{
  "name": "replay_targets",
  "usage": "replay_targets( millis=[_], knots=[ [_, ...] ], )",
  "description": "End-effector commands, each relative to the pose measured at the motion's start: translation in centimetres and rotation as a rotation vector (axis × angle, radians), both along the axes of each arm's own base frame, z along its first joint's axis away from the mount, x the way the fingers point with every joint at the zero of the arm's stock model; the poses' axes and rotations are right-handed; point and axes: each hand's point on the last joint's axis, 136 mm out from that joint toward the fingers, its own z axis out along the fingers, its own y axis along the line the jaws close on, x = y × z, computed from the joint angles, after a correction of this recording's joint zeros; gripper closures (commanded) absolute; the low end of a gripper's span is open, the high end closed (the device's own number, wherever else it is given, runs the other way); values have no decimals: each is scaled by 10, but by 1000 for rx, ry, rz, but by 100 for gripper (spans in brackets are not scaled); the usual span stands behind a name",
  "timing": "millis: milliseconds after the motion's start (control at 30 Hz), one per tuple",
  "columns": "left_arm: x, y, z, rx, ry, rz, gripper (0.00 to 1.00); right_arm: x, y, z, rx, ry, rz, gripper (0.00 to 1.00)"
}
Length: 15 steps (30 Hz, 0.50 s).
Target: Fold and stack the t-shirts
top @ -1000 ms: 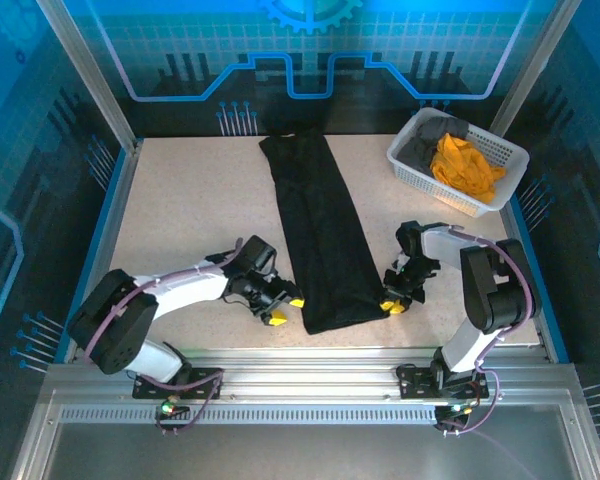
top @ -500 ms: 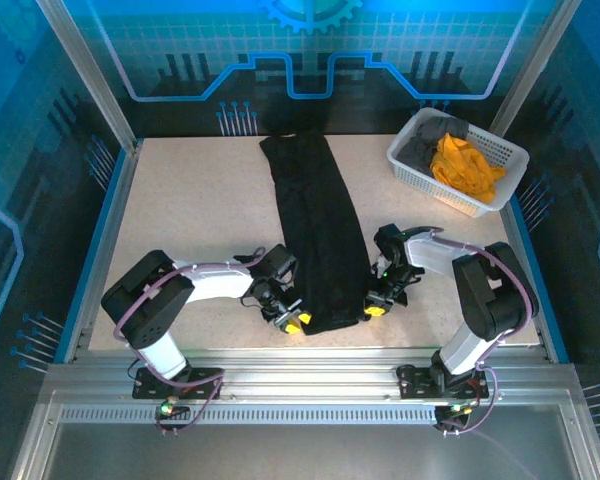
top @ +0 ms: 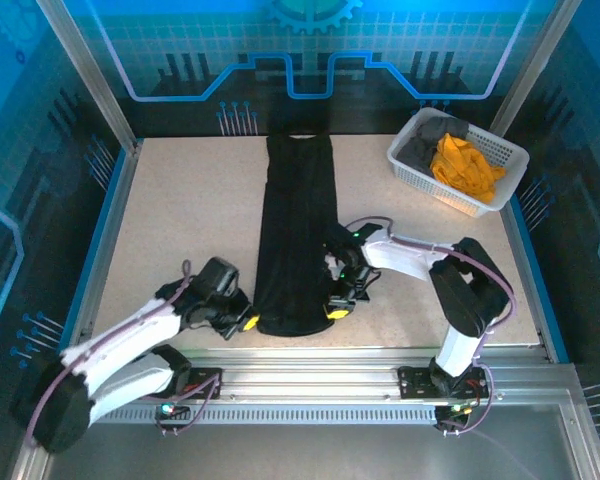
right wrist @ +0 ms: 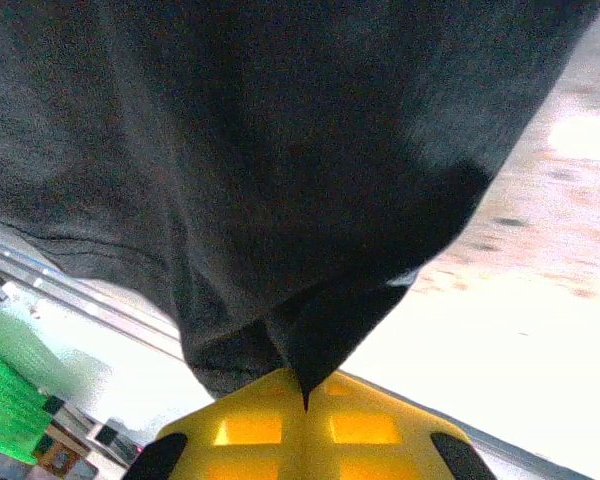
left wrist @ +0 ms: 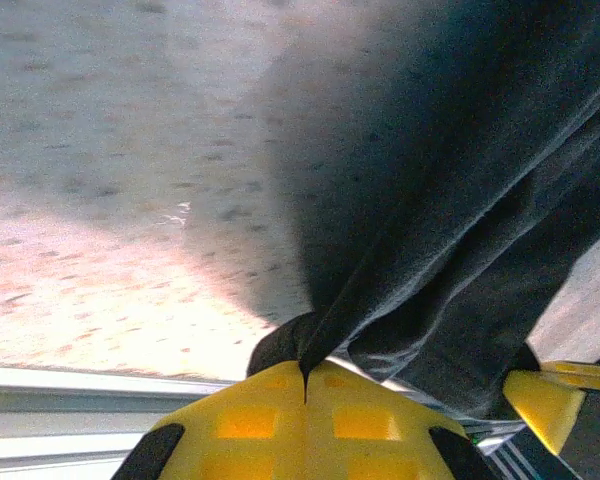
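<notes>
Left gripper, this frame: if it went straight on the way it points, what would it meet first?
The black t-shirt: the left gripper is shut on its near left corner, so the draped cloth lies directly ahead. Beyond it, probably bare table; depth is unclear.

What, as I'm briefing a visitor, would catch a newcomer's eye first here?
A long black cloth t-shirt lies as a narrow strip down the table's middle, its near corners pinched by the left gripper and right gripper. At far right, a white lattice plastic basket holds an orange-yellow cloth shirt and a dark grey cloth shirt.
</notes>
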Motion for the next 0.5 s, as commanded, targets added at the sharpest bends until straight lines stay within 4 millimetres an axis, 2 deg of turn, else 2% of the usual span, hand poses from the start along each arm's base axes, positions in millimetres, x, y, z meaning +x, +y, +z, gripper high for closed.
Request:
replay_targets(
  millis=[0,133,267,367,467],
  knots=[
    [-29,13,-21,-24,108,90,100,-18,4,4,-34,83,-19,100],
    [-27,13,-19,-44,86,111,100,-28,-5,7,-50,109,-80,100],
    [-25,8,-8,-46,75,51,100,-42,-3,13,-14,184,-163,100],
    [-17,4,12,-48,25,14,100,-42,-4,23,-8,191,-219,100],
    [1,3,39,-32,-65,4,100,-28,-4,35,-3,150,-297,100]
  ],
)
